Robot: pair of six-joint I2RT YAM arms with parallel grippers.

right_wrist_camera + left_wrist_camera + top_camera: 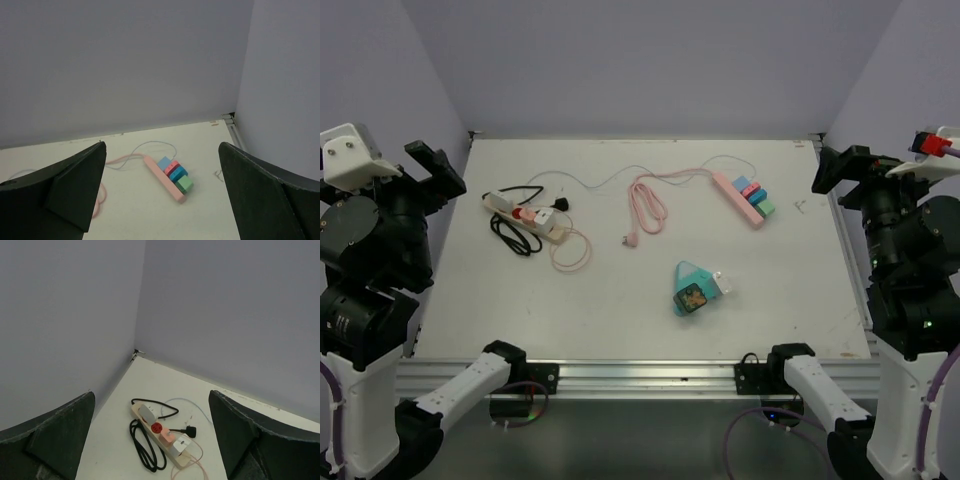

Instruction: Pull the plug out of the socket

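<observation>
Plug (181, 444) in beige power strip (168, 439) lies well ahead of left gripper (152, 393), wide open and empty like right gripper (162, 144).

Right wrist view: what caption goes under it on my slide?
Open right gripper looking down at a pink power strip holding colourful plugs.

- Top camera sat high behind both arm bases and looked down and forward over the whole table (620, 290); far, wide.
- Left wrist camera was raised at the left edge and looked down between the left fingers (55, 440) at the cream power strip (161, 435); mid-distance.
- Right wrist camera was raised at the right edge and faced the far wall (125, 65), with the pink power strip (167, 178) between the right fingers (265, 195).
- Top view shared one strip with each wrist view.
</observation>
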